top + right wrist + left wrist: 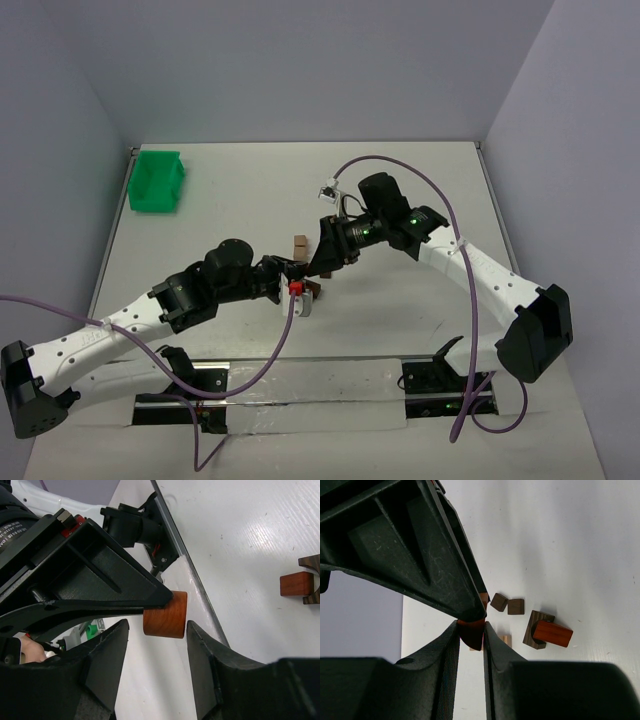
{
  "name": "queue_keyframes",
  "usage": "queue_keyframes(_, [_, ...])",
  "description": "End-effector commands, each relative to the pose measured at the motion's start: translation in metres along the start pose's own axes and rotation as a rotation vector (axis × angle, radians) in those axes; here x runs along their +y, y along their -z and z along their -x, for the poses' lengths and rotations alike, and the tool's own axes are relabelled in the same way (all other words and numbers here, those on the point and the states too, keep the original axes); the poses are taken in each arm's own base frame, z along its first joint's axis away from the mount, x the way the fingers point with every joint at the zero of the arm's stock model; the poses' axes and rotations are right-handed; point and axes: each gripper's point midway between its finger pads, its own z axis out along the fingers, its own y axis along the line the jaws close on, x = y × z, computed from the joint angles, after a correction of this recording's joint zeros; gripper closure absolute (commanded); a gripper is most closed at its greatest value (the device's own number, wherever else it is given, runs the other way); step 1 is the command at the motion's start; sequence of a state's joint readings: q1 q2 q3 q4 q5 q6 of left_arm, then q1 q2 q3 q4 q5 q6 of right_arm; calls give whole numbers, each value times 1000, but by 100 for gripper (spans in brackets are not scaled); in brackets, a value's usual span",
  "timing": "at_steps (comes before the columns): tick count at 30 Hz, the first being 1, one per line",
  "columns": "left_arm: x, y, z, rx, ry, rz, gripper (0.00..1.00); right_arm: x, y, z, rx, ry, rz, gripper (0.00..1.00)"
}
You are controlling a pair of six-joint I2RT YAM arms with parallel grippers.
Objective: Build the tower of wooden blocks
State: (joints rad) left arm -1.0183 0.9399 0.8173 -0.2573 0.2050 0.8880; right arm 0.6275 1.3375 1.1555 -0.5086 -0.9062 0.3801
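- The left gripper (471, 630) and right gripper (157, 630) are facing nose to nose over the middle of the table (420, 180), each blocking the other's way forward.
- The right gripper's fingers are straddling the reddish-brown block (166, 615) pinched by the left gripper, leaving only a slit on one side.
- A dark arch block (532, 625) with a reddish block (552, 633) in its hollow, two small dark blocks (499, 602) and a tan block (299, 244) are crowding the surface just beside them.
- A green tray (155, 182) is occupying the far left corner, well apart; open tabletop is stretching along the far edge.
- Purple cables (372, 157) are looping over both arms.
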Motion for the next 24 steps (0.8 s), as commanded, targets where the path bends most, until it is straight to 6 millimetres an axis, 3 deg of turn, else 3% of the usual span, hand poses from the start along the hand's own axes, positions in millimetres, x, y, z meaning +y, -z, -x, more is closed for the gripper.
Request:
queue_keyframes(1, [19,1,16,-48,9,60,100,12,2,5,-24,64,32,46])
queue_keyframes(15, [14,1,16,-58,12,43,100,15,1,12,-32,64,40,57])
queue_keyframes(24, [12,2,17,-64,12,36,100,15,0,17,-38,54,36,50])
